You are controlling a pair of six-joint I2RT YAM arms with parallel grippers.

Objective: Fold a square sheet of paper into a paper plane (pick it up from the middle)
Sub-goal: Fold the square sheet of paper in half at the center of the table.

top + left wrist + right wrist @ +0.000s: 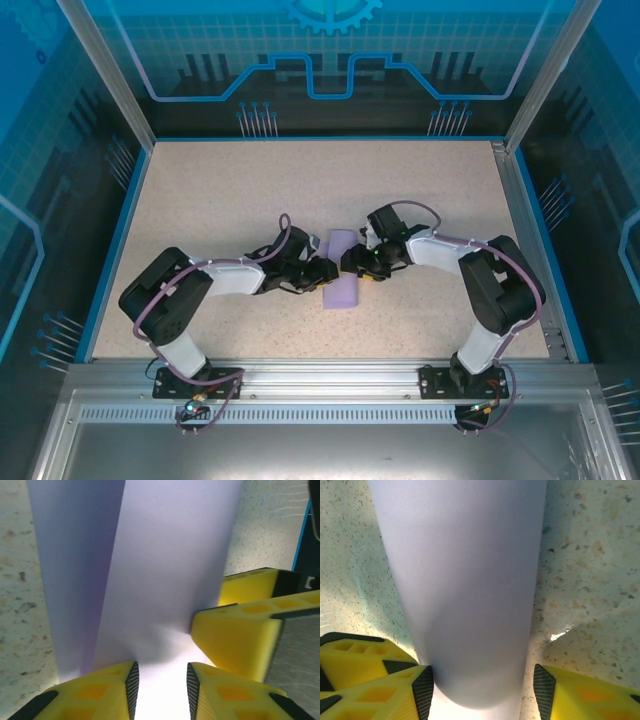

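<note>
Left hand (160, 682) narrowly apart, right hand (479, 685) wider, both low astride the curled sheet of paper (342, 292)

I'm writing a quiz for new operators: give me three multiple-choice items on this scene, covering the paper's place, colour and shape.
1. Where is the paper?
A) on top of a box
B) between the left gripper and the right gripper
C) hanging from a hook
2. Its colour?
A) pale purple
B) green
C) orange
3. Its shape?
A) crumpled ball
B) torn in two
C) bowed into a curve
Answers: B, the top view shows both arms meeting at it; A, it looks lavender in every view; C, the right wrist view shows a rounded surface.
</note>
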